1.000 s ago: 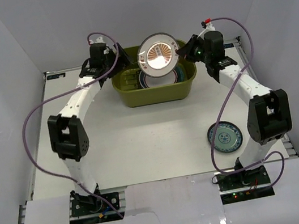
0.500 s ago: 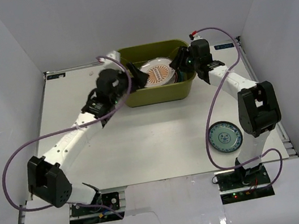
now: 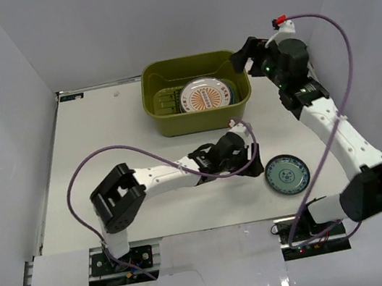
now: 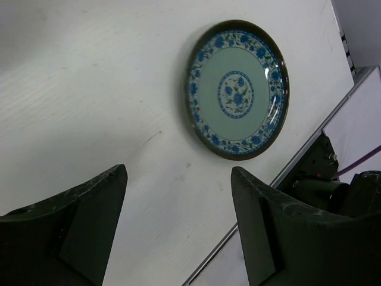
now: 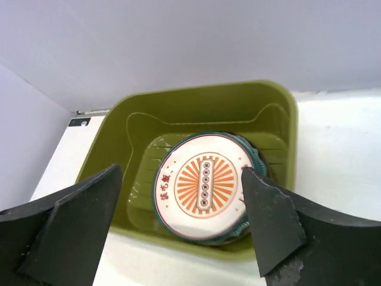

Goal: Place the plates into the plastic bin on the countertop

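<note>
Overhead: the olive-green rectangular plastic bin (image 3: 198, 121) at far centre holds an orange-sunburst round plate (image 3: 204, 96); a small teal floral plate (image 3: 287, 174) lies near right. Left wrist: left gripper (image 4: 178, 226) spread, empty, near that plate. Right wrist: right gripper (image 5: 178, 229) spread, empty, facing the bin.

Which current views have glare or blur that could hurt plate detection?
Top external: even light, soft shadows, orange-patterned plate in the plastic bin sharp. Left wrist: small glint on the right rim of the small teal plate, pattern clear; left claw dark, soft-edged. Right wrist: plate and bin crisp, countertop bright with little texture; right claw dark, soft-edged. Motion blur on the right arm in top external and on the countertop in left wrist.
</note>
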You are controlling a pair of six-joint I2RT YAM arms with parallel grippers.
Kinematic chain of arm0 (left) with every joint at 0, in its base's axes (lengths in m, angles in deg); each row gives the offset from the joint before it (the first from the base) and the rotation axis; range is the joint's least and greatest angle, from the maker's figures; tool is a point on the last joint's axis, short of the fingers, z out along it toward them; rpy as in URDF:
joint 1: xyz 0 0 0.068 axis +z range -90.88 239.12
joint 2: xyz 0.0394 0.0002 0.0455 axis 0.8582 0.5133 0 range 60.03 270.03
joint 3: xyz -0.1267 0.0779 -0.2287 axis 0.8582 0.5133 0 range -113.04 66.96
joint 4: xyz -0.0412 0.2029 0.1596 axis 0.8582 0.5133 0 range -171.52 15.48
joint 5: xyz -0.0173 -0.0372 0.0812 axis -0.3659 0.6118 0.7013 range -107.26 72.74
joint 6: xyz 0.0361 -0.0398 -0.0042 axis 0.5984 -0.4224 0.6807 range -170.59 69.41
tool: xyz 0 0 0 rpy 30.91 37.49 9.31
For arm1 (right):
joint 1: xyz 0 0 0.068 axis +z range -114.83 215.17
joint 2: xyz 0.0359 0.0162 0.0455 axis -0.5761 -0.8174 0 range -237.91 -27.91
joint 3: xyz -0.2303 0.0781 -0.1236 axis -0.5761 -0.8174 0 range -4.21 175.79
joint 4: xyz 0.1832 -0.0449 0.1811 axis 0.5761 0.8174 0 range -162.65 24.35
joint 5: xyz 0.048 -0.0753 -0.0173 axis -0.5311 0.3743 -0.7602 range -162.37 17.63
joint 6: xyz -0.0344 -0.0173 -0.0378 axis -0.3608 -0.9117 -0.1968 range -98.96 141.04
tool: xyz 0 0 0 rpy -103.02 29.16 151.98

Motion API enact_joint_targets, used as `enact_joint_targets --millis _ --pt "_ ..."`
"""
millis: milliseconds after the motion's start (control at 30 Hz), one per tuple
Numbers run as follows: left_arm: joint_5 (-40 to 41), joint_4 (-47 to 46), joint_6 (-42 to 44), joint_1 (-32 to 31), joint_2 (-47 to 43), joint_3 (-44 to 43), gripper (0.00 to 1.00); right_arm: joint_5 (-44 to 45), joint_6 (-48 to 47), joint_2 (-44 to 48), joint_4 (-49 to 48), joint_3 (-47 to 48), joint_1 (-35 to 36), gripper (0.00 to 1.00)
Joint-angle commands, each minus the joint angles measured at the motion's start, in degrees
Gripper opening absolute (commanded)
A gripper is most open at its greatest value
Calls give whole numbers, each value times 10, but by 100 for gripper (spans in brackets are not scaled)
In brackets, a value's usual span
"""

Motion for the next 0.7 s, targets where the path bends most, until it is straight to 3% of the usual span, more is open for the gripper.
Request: enact_joint_targets --millis 0,33,67,167,300,367,433,467,500,667 --pt "-40 -15 3 -25 59 -62 81 46 -44 125 -14 -58 -8 85" --pt "-52 -16 2 -28 78 -74 80 51 -44 149 -14 -71 -10 76" --pt "-56 -17 0 -31 112 -92 80 50 -44 192 -14 -84 -13 52" --pt "-70 -18 -5 -31 167 -121 76 31 -43 258 -4 -111 -16 21" --pt "-60 -11 1 -33 219 -156 62 -8 -35 306 20 -143 -16 21" --pt "-59 -3 5 -34 246 -174 48 -20 -28 323 17 -168 -16 26" --pt "-58 1 10 -35 257 -179 28 -26 -26 329 14 -180 -16 29" --pt "-57 5 10 -36 261 -178 8 -27 -26 330 15 -186 -16 29" --pt "-53 6 10 -36 261 -171 0 -30 -26 331 17 -188 -16 29" --pt "-17 14 21 -36 209 -139 0 -45 -21 347 21 -182 -16 33"
